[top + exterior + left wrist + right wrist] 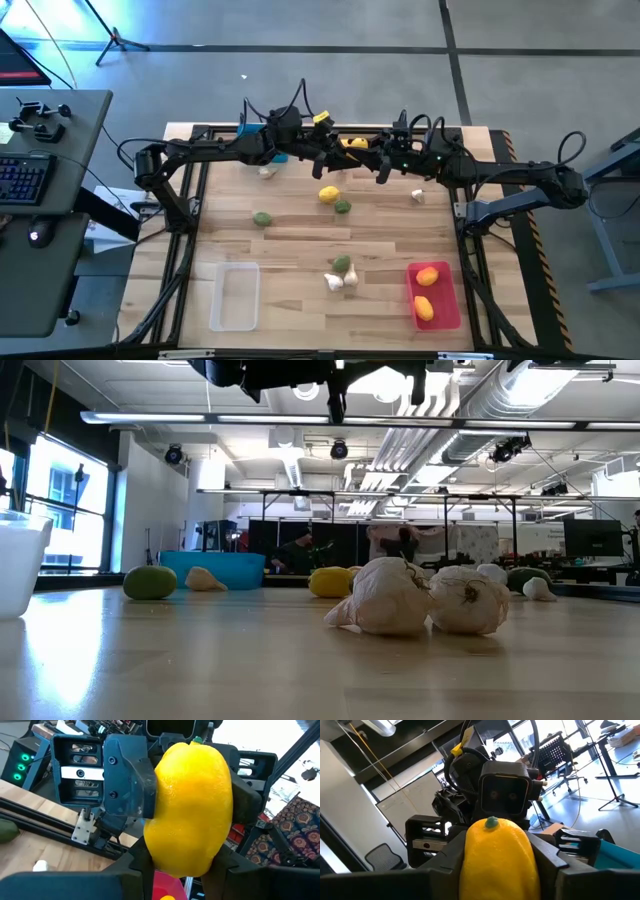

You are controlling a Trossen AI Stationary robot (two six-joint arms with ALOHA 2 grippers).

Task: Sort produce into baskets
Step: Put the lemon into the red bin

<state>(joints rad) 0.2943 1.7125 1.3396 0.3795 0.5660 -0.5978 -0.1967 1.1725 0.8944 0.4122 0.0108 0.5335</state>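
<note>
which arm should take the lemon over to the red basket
Right, probably. Both grippers, left and right, clamp the lemon mid-handover, and the red basket lies on the right arm's side.

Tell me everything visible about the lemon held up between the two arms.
The lemon is bright yellow and oval, with dimpled glossy skin and a small green stem nub. It hangs above the far side of the table, clamped between the jaws of both the left gripper and the right gripper, which face each other. Nothing else touches it.
</note>
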